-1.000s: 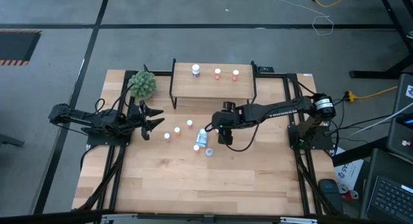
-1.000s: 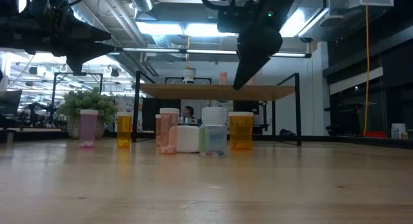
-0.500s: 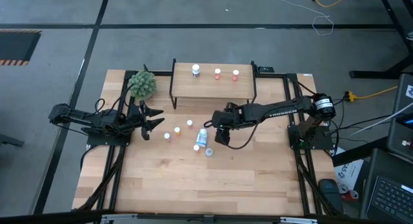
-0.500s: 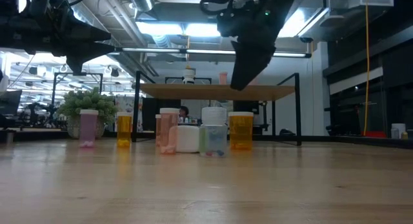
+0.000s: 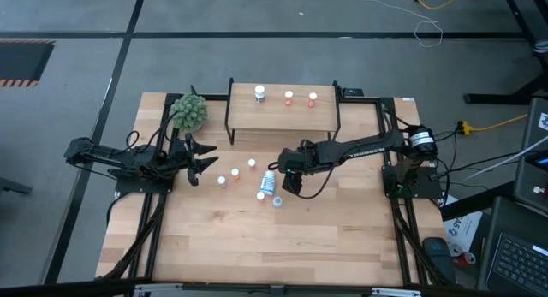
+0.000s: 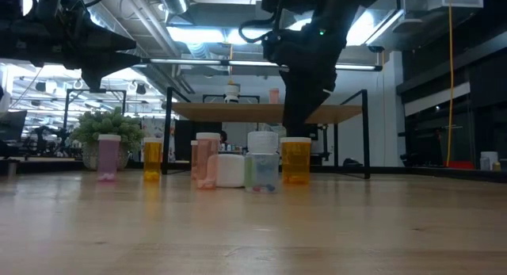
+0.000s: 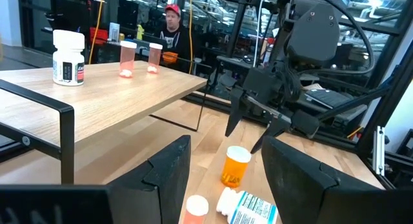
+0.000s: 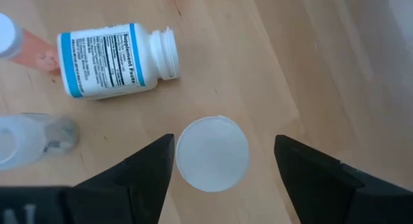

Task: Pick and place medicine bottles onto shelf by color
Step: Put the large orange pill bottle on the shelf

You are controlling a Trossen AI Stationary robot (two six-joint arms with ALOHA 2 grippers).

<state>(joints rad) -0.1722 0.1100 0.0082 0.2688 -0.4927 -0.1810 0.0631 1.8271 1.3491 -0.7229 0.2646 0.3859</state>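
Observation:
My right gripper is open and points down over an orange bottle with a white cap that stands upright on the table. In the left wrist view its fingers stand on either side of the cap, just above it. A white blue-labelled bottle lies on its side beside it, among several small upright bottles. The shelf carries a white bottle and two pinkish ones. My left gripper is open and empty at the table's left.
A green spiky plant ball stands at the shelf's left end, near my left gripper. A clear bottle and a pinkish one stand close to the lying bottle. A person shows in the room beyond the table.
My right gripper has gone down over the orange bottle, its open fingers still above the cap. The bottles have kept their places.

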